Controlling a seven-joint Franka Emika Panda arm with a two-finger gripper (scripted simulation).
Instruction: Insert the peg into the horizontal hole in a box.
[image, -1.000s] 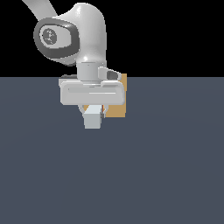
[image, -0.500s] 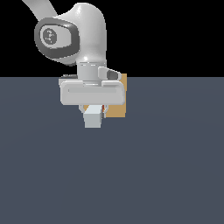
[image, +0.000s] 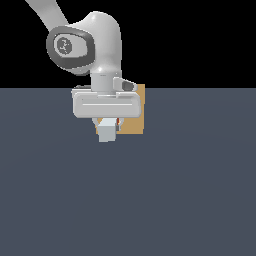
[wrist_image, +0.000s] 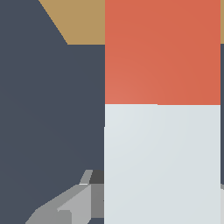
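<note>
Arm: the white Panda arm (image: 82, 42) comes in from the upper part of the exterior view's left and bends down over the box, hiding most of the box's face.
End effector: the end effector (image: 107, 125) hangs under the broad white hand body, in front of the box's lower part toward the exterior view's left; its short fingers sit close against both sides of the peg, closed narrow on it.
Finger in wrist view: one grey fingertip (wrist_image: 65, 205) shows beside the pale part of the peg; the other is all but cut off at the picture's edge.
Peg: the peg (image: 106, 131) is held in the end effector, its pale grey-white end facing the exterior camera, just in front of the box; a thin sliver of red-orange shows at its side. In the wrist view the peg (wrist_image: 162, 131) fills much of the picture, pale part nearest the camera and red-orange part reaching toward the box.
Box: the tan box (image: 136, 122) stands on the counter directly behind the end effector, its bare edge showing on the exterior view's right of the hand; in the wrist view a tan strip of the box (wrist_image: 74, 19) lies beyond the peg's red-orange end.
Hole: hidden behind hand and peg; whether the peg tip is inside the box cannot be told.
Counter: the dark grey-blue counter (image: 190, 190) spreads around the box.
</note>
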